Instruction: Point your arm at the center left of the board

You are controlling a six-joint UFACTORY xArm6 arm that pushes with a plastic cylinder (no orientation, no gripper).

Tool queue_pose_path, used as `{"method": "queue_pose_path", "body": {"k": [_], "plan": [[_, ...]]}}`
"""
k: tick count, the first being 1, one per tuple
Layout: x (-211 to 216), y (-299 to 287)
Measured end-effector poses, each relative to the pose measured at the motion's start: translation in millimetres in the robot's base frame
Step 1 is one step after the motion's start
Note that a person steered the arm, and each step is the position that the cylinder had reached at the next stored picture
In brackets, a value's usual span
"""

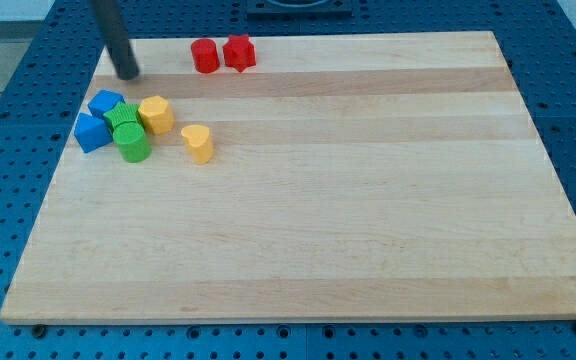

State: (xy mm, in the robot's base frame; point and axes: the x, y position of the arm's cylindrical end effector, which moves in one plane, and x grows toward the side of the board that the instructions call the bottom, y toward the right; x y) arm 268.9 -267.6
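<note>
My tip rests on the wooden board near its top left corner. It stands just above a cluster of blocks and is apart from them. The cluster holds a blue cube, a blue triangular block, a green star-like block, a green cylinder and a yellow hexagonal block. A yellow heart-shaped block lies a little to the cluster's right. The rod runs up out of the view's top.
A red cylinder and a red star-like block sit side by side at the board's top edge, to the right of my tip. A blue perforated table surrounds the board.
</note>
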Motion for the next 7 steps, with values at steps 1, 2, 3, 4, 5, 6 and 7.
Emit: {"method": "queue_pose_path", "body": {"k": [1,2,3,4,5,6,7], "plan": [[13,-37],[17,-37],[87,-37],[147,-37],[149,-37],[186,-37],[179,-29]]}}
